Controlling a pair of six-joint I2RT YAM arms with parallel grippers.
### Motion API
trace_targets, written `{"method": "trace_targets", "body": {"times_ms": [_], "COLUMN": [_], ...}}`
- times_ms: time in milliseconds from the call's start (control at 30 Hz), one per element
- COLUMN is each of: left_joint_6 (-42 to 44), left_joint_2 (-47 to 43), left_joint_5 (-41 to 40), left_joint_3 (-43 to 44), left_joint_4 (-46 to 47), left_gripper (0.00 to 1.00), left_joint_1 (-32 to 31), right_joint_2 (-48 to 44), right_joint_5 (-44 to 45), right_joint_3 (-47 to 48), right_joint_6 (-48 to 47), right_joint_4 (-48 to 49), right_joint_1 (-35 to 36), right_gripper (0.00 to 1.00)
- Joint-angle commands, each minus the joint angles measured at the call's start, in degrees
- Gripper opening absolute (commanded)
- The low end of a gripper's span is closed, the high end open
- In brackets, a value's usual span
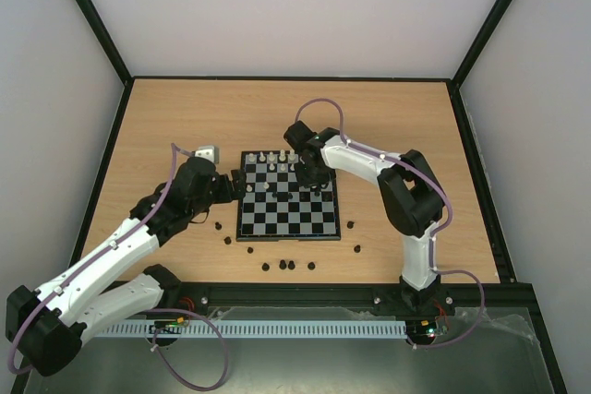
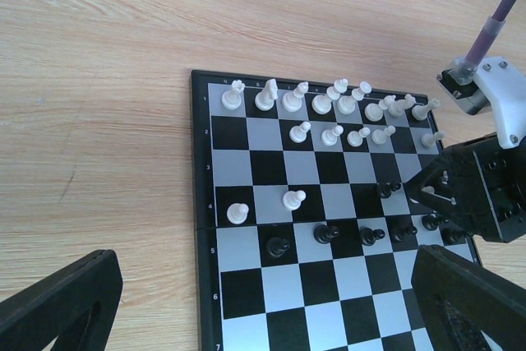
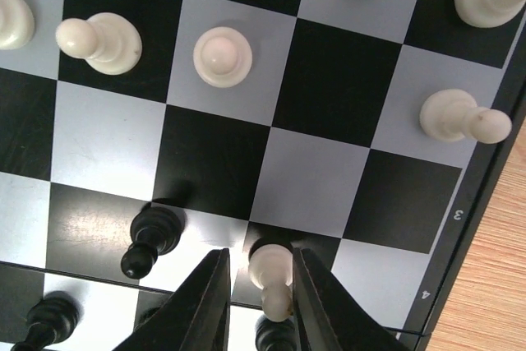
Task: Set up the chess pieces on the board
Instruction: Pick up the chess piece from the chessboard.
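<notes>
A pale wooden worktop point(image 1: 388, 126) with a fine lengthwise grain fills the middle of the overhead view; a thin black border point(image 1: 286, 79) runs along its far edge; plain white walls point(image 1: 295, 6) rise behind it and on both sides; two black corner posts point(image 1: 88, 11) slant up from the far corners; a small white-and-grey camera mount sits on the left arm's wrist; a dark rail point(image 1: 305, 290) lines the near edge; just in front of the rail lies a long white slotted strip point(image 1: 305, 328); crinkled clear plastic sheeting point(image 1: 499, 339) covers the grey surface at the near right.
</notes>
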Motion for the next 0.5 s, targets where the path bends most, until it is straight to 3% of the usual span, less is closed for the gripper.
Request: {"method": "trace_targets", "body": {"times_ms": [0, 467], "left_joint_6": [0.26, 0.35], "left_joint_2": [-0.18, -0.13], "left_joint_5": [-0.47, -0.19], "left_joint_3": [-0.99, -0.96], "left_joint_4": [0.56, 0.60], "left_gripper": [0.99, 0.99], "left_joint_1": [0.40, 0.51], "right_joint_2": [0.77, 0.73], "right_joint_5": [1.89, 2.36], "right_joint_3": [1.27, 1.34], "right_joint_6": [0.26, 0.19], "right_joint_4": [-3.69, -4.67], "right_joint_1": [0.27, 0.24], "right_gripper": [0.21, 0.05]}}
